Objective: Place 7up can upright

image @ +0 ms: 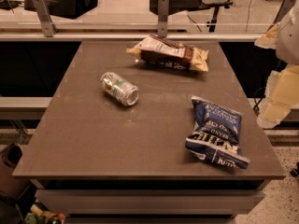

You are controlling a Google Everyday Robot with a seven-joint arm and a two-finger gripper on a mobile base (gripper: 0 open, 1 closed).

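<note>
1. Lying on its side on the tabletop (93, 143), the 7up can (119, 88) rests left of centre. Its silver end is turned toward the near right, and its white-green label with the red spot faces up.
2. A brown-and-cream snack bag (168, 52) lies flat near the far edge, beyond the can and to its right, apart from it.
3. A blue chip bag (216, 132) lies crumpled near the right side toward the front, well apart from the can and from the other bag.
4. The pincer (279, 99), cream-coloured, hangs at the right border of the view, off the tabletop's right side and touching none of the three things. It is wide open.
5. A pale rail (103, 28) with three metal brackets runs behind the far edge of the tabletop.
</note>
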